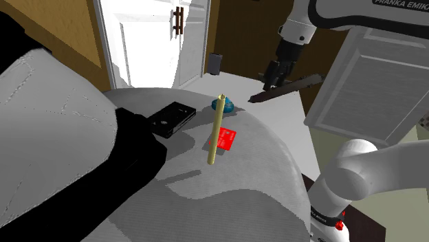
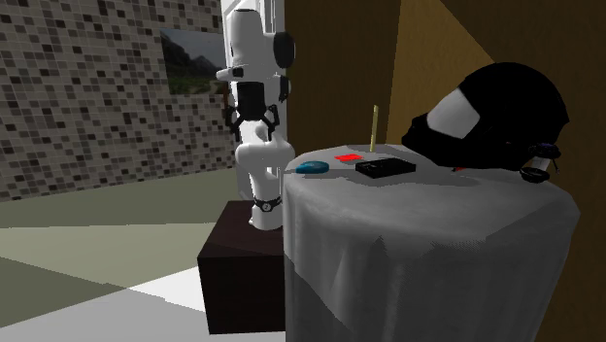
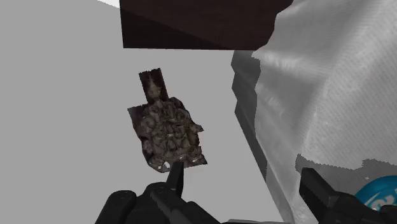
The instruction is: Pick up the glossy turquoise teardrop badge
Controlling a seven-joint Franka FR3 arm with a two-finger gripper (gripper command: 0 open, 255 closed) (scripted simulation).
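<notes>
At the table [image 1: 265, 182] edge nearest the arm, badge [image 1: 224, 104] lies flat, 12 o'clock of the upright rod [image 1: 216, 130] in the shoulder view. Gripper [image 1: 269, 79] hangs high at the badge's 2 o'clock, fingers apart, empty. Centre over the badge, drop straight, pinch low across it. Rod is near, so approach from the edge side, where room is open. Card [image 1: 225, 139] and box [image 1: 172, 118] sit clear.

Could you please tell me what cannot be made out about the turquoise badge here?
Shoulder view: the yellow stick stands in front of the turquoise badge, hiding its middle.
Wrist view: the picture's edge and a black finger cut it off.
Second exterior view: it lies nearly edge-on and small; its outline cannot be told.
</notes>
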